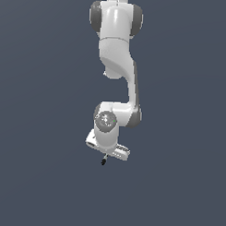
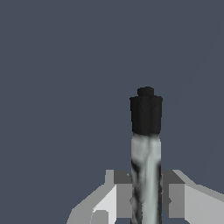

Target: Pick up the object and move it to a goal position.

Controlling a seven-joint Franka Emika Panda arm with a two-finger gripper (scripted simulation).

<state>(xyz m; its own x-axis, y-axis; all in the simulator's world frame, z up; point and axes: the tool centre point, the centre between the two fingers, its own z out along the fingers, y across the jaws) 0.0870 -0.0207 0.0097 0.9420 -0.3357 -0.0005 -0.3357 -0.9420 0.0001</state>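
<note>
My gripper [image 2: 146, 197] is closed on the pen [image 2: 146, 148], with a finger pressed against each side of the grey shaft, so I already have the thing I am meant to carry. In the wrist view the pen runs straight out from between my fingers [image 2: 124, 199], black tip [image 2: 146, 114] leading, so its long axis lies across my reach, not along it. From the exterior view the gripper [image 1: 105, 153] hangs below my arm [image 1: 118, 55] and the dark tip of the pen [image 1: 104, 161] pokes out beneath it (with a short stretch of the shaft). No goal marker shows in either view, so I cannot tell which way the carry should go.
</note>
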